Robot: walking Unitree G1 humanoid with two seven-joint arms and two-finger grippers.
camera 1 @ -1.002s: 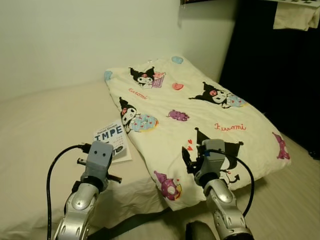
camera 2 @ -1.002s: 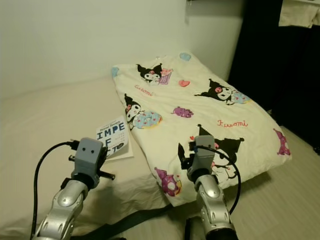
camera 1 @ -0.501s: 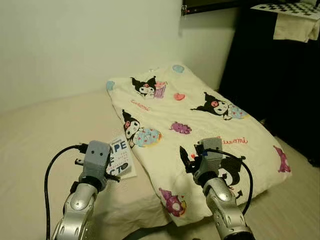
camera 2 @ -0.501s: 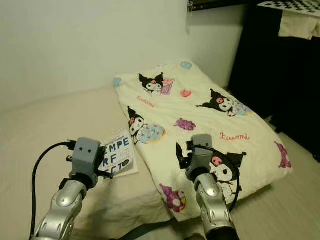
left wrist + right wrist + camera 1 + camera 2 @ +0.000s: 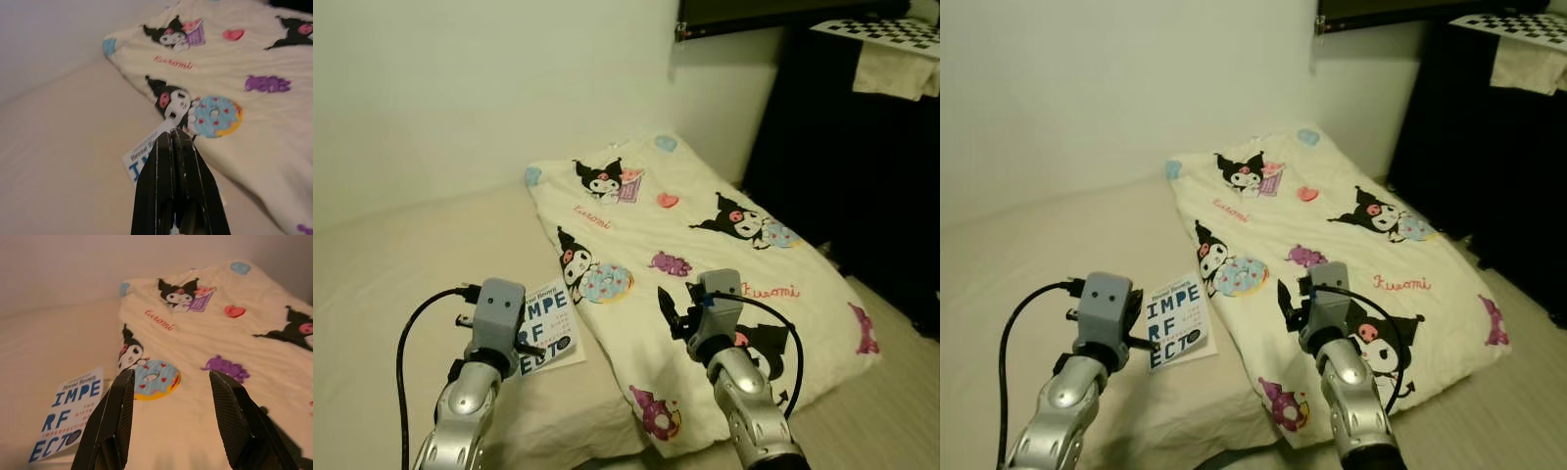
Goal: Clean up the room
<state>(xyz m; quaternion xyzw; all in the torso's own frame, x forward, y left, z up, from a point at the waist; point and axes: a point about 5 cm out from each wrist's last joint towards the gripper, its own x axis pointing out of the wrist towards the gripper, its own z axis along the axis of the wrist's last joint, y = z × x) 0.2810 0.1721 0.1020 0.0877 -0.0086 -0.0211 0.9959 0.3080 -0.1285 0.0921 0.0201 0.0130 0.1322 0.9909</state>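
— Grippers? Left gripper (image 5: 172,139) clenched, empty, above the book (image 5: 1178,320); right gripper (image 5: 171,379) spread wide, holding nothing.
— Where's the book?
— Flat on the bed (image 5: 1018,264), left of the blanket (image 5: 1351,245).

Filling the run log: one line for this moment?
left gripper shut, over book | right gripper open, over blanket | nothing held

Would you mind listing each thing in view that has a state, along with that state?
Left hand: fingers shut, empty, held above the book.
Right hand: fingers open, empty, held above the blanket.
Book: closed, lying flat, cover up, on the bed.
Blanket: spread out flat, unfolded, beside the book.
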